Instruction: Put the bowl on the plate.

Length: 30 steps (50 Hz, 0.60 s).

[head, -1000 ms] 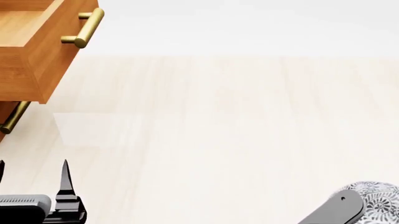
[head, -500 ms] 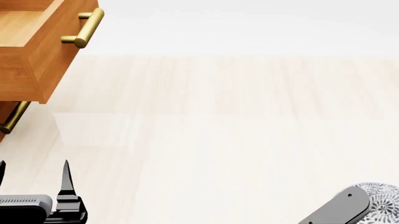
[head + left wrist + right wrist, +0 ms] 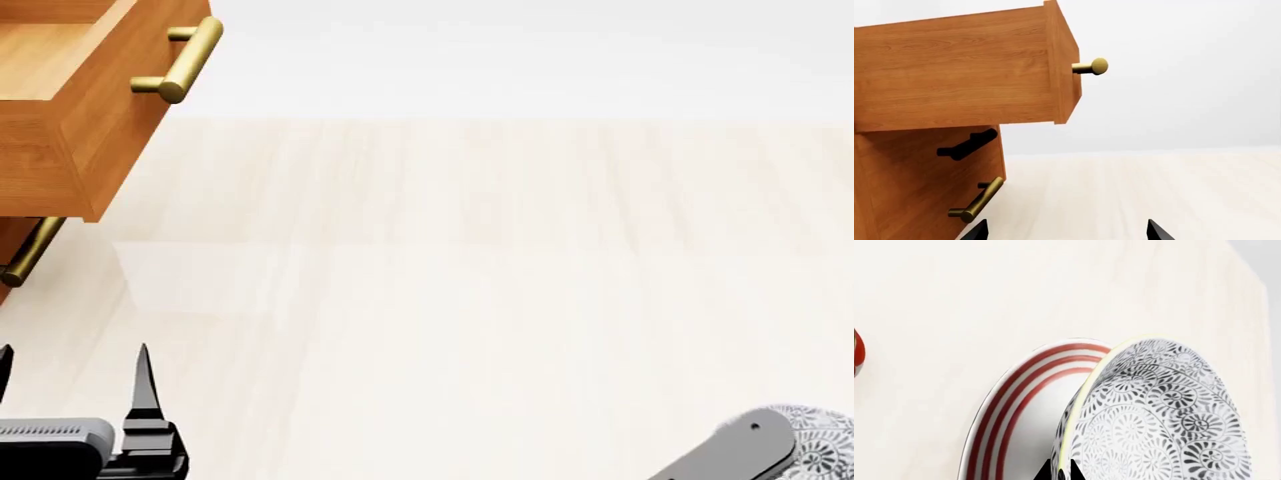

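Note:
The grey-and-white floral bowl (image 3: 1161,415) fills much of the right wrist view, its pale rim pinched between the two black fingertips of my right gripper (image 3: 1060,474). Behind the bowl lies the white plate (image 3: 1011,405) with red rings round its rim. In the head view only a sliver of the bowl (image 3: 825,440) shows at the bottom right, behind the grey right arm link (image 3: 727,452); the plate is out of that view. My left gripper (image 3: 74,375) stands open at the bottom left, its fingertips (image 3: 1157,231) wide apart with nothing between them.
A wooden cabinet (image 3: 54,120) with an open drawer and brass handles (image 3: 180,60) stands at the far left, close ahead of the left gripper (image 3: 1066,232). A red object (image 3: 857,352) peeks in at the edge of the right wrist view. Pale wooden tabletop (image 3: 467,280) spreads across the middle.
The right arm link and the bowl have slid lower and to the right in the head view. The left gripper has stayed in place.

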Available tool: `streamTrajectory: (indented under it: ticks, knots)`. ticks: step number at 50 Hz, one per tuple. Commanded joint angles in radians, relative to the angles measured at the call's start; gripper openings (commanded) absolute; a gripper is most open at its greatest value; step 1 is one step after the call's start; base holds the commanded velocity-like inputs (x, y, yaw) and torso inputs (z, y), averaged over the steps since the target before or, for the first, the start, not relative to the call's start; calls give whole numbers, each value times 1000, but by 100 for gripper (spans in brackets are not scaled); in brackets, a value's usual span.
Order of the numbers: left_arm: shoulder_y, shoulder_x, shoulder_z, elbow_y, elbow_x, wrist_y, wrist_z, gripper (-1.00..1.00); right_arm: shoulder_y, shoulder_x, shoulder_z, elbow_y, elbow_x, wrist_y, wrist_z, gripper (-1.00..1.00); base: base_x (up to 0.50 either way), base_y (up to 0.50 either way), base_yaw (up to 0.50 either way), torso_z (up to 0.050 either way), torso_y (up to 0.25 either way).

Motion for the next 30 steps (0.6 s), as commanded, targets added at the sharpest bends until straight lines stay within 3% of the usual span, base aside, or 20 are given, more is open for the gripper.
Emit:
streamTrajectory:
  ticks: [1, 24, 25, 30]
  knots:
    - [-1, -2, 5, 4, 1, -5, -4, 100, -18, 12, 3, 10, -51, -25, -29, -100, 0, 0, 0, 0, 0]
    - [0, -4, 9, 2, 0, 1, -9, 100, -47, 18, 1, 14, -89, -58, -57, -100, 0, 0, 0, 0, 0]
    - [0, -5, 8, 4, -2, -2, -9, 100, -47, 18, 1, 14, -90, -58, -56, 100, 0, 0, 0, 0, 0]
    - [-2, -5, 10, 3, -2, -1, -9, 100, -49, 23, 1, 11, -90, -60, -54, 100, 0, 0, 0, 0, 0]
